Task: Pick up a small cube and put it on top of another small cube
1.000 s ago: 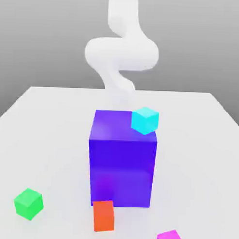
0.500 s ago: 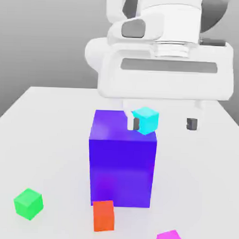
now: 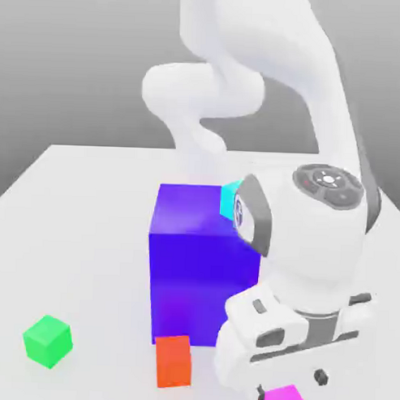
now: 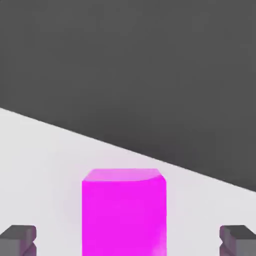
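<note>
**End effector spread wide over the magenta cube**

In the exterior view the white arm bends down over the front of the worktop [image 3: 90, 191], and its end effector [image 3: 288, 383] hangs just above the small magenta cube [image 3: 284, 399], which sits on the worktop at the front edge, toward the exterior view's right. In the hand view the magenta cube [image 4: 123, 212] lies between the two dark fingertips [image 4: 19, 239], with a clear gap of worktop on each side; the end effector [image 4: 128, 241] stands fully open and grips nothing. Whether the fingertips already reach down beside the cube's faces cannot be told.

The orange-red cube [image 3: 173, 361] rests on the worktop near the magenta one, to the exterior view's left of it, just in front of the big blue-purple block [image 3: 193, 268]. A cyan cube [image 3: 230, 200] sits on that block's top corner, partly hidden behind the arm. A green cube [image 3: 47, 341] lies well apart on the exterior view's left.
</note>
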Motion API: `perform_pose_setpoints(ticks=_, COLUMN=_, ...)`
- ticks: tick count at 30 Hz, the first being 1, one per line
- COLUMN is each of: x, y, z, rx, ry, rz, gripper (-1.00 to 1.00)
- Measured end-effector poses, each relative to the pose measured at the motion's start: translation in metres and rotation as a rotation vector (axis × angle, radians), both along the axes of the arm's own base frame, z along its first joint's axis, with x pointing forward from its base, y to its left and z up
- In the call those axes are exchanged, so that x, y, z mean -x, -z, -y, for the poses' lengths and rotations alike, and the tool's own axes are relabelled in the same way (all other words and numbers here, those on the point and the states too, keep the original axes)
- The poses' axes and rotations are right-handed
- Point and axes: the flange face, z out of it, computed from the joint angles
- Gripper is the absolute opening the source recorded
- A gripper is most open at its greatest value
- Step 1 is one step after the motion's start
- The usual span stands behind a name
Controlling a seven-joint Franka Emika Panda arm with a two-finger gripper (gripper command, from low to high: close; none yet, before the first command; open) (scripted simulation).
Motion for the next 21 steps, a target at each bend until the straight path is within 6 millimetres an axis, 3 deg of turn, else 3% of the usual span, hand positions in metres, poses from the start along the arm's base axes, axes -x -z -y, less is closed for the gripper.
perform_pose_setpoints(ticks=1, x=0.001, y=0.009, z=0.000, rx=0.000, ry=0.000, rz=-0.001, gripper=-1.00)
perform_pose_setpoints(ticks=7, x=0.001, y=0.014, z=0.000, rx=0.000, ry=-0.001, rz=-0.001, gripper=-1.00)
perform_pose_setpoints(ticks=9, x=0.000, y=-0.001, z=0.000, rx=0.000, ry=0.000, rz=-0.001, gripper=-1.00)
perform_pose_setpoints(ticks=12, x=0.001, y=-0.039, z=0.000, rx=0.000, ry=0.000, rz=-0.001, gripper=-1.00)
perform_pose_setpoints(ticks=17, x=0.007, y=-0.067, z=0.118, rx=0.019, ry=0.283, rz=-0.001, gripper=-1.00)
perform_pose_setpoints(ticks=21, x=0.039, y=-0.082, z=0.220, rx=0.020, ry=0.554, rz=-0.002, gripper=-1.00)
